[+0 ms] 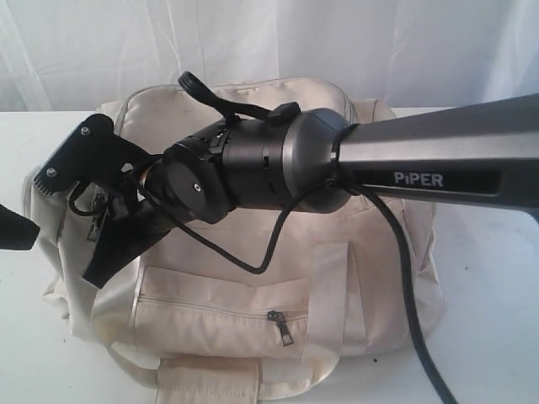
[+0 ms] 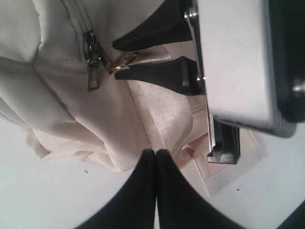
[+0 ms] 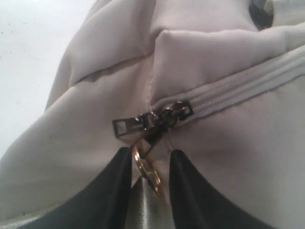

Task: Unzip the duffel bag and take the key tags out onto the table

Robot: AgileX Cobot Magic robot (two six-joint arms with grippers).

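Duffel bag (image 1: pixel 354 278): seen in the centre of the exterior view, lying on the table (image 1: pixel 488 337) with its long side toward the camera.
Front pocket (image 1: pixel 219 316): located in the lower middle of the exterior view; its zip is drawn shut, with the pull (image 1: pixel 275 320) at the pocket's right end.
Main zip (image 3: pixel 248 83): seen closed along the length that shows in the right wrist view.
Slider (image 3: pixel 164 116): parked at the end of the main zip, with its grey pull tab (image 3: pixel 125 127) lying flat against the fabric.
Ring (image 3: pixel 145 169): gold in colour, hung below the slider and attached to a shiny webbing tab (image 3: pixel 143 205).
Right gripper (image 3: pixel 150 152): reached across the bag to its left end in the exterior view. The two black fingers are part open around the webbing tab just below the slider, with the ring between their tips.
Left gripper (image 2: pixel 155 151): shown at the bottom centre of the left wrist view, held over the table just beside the bag's end. The fingertips are pressed together with nothing between them.
Right arm cable (image 1: pixel 396 278): draped over the bag's top and down its right side in the exterior view.
Backdrop: a white curtain (image 1: pixel 253 42) is seen across the top of the exterior view.
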